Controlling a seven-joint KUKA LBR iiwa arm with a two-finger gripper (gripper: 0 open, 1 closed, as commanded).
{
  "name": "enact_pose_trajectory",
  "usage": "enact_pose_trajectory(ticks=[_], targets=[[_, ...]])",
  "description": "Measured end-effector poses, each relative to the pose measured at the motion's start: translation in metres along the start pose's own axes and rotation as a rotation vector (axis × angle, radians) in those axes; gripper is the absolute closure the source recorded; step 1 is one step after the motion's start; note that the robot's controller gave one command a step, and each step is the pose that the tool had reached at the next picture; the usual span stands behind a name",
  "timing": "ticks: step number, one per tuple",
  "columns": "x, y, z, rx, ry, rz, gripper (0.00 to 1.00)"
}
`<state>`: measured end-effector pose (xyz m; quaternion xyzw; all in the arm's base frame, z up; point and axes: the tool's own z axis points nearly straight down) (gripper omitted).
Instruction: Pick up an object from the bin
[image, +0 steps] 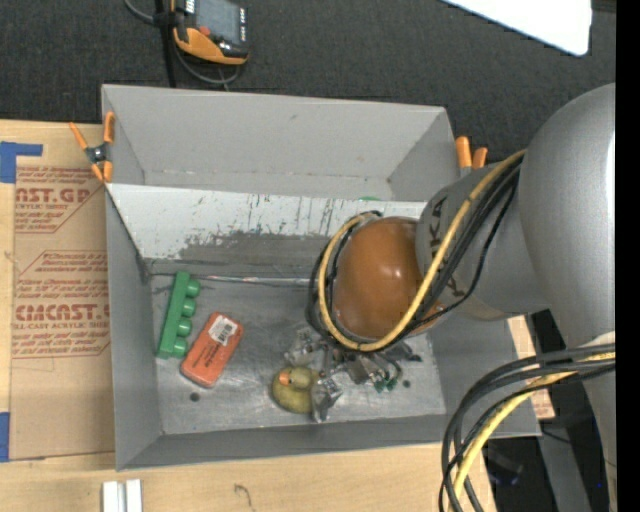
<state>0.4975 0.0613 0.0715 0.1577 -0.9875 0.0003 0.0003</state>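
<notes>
Lying on the floor of the grey bin (270, 140), toward the near wall and about midway along it, a yellow-green rounded toy (292, 390) is noted; an orange spot is seen on its upper side, so a small rubber duck is suspected, though this cannot be confirmed.

Handling, as judged: light; probably soft or hollow, giving a little under pressure; smooth, curved skin, so slipping out sideways is to be expected if it is pinched off-centre. Not thought fragile. A hold across the widest part of the body, low down, is judged the safest.

Tool: the gripper (328, 378) is seen low in the bin, just beside the toy on its right, under the orange-brown dome cover (375, 275) and the looped cables (335, 260) of the wrist. Contact with the toy looks likely but cannot be settled. Whether the gripper is spread or pressed together cannot be told, as the metal parts are tangled with shadow. Nothing is seen to be held.

Others: a green studded block (178, 315) and an orange flat case (211, 350) with a white label are recorded at the left, side by side, well apart from the gripper.
</notes>
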Motion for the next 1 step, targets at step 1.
enact_pose_trajectory(ticks=[1], targets=[[-0.0026, 0.0265, -0.1301, -0.001, -0.002, -0.069, 1.00]])
